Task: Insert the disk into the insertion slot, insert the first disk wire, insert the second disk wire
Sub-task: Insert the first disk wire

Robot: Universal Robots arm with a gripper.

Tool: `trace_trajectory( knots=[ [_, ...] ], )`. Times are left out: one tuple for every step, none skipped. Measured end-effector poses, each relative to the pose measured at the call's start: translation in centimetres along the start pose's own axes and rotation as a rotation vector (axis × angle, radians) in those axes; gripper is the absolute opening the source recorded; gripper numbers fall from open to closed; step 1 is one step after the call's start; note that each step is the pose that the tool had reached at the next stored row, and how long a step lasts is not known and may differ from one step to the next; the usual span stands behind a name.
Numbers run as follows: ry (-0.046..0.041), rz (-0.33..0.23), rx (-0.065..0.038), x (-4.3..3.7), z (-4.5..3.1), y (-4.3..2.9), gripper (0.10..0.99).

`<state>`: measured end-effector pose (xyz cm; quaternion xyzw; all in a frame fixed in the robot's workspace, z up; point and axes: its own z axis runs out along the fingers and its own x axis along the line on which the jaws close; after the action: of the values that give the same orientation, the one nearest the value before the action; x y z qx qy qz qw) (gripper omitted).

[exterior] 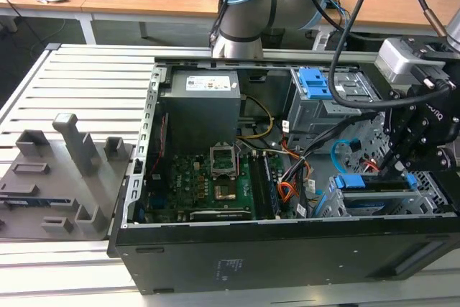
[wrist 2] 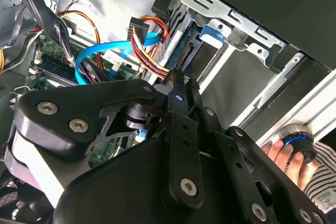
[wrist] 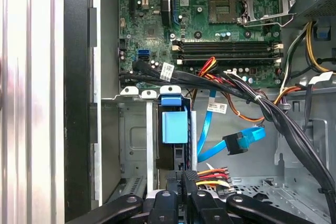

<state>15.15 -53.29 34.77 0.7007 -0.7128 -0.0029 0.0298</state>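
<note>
The disk (wrist: 174, 127), black with a light blue tab, lies inside the insertion slot (wrist: 131, 140), the low grey cage at the case's front corner. In the exterior view the disk (exterior: 359, 182) sits just below my gripper (exterior: 394, 167). My gripper (wrist: 182, 174) is at the disk's rear end, fingers together on the black plug of the first disk wire (wrist: 212, 174), whose red and yellow leads run off to one side. In the second wrist view the same leads (wrist 2: 147, 51) reach my gripper (wrist 2: 182, 80). The second disk wire (wrist: 236, 142), light blue with a dark plug, hangs loose beside the disk.
A taller cage with a blue latch (exterior: 316, 84) stands behind the slot. Black cable bundles (wrist: 273, 114) cross above the disk. The motherboard (exterior: 208, 177) and power supply (exterior: 201, 102) fill the case's left. A grey fixture tray (exterior: 57, 177) lies outside. A person's hand (wrist 2: 286, 156) rests near the case.
</note>
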Motion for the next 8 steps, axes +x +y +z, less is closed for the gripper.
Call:
trace_trajectory(
  knots=[
    [0.0000,0.000,0.000,0.00,0.06,0.00,0.165],
    [-0.0024,0.000,0.000,0.01,0.12,-0.01,0.165],
    [-0.0080,0.000,0.000,0.00,0.14,-0.01,0.165],
    [-0.0119,-0.001,0.000,0.00,0.10,-0.01,0.165],
    [-0.0169,-0.001,0.000,0.02,0.02,0.00,0.165],
    [-0.0214,-0.001,0.000,0.07,-0.03,0.00,0.165],
    [-0.0246,-0.001,0.000,0.14,-0.05,0.00,0.165],
    [-0.0273,-0.001,0.000,0.21,-0.04,-0.01,0.165]
  ],
)
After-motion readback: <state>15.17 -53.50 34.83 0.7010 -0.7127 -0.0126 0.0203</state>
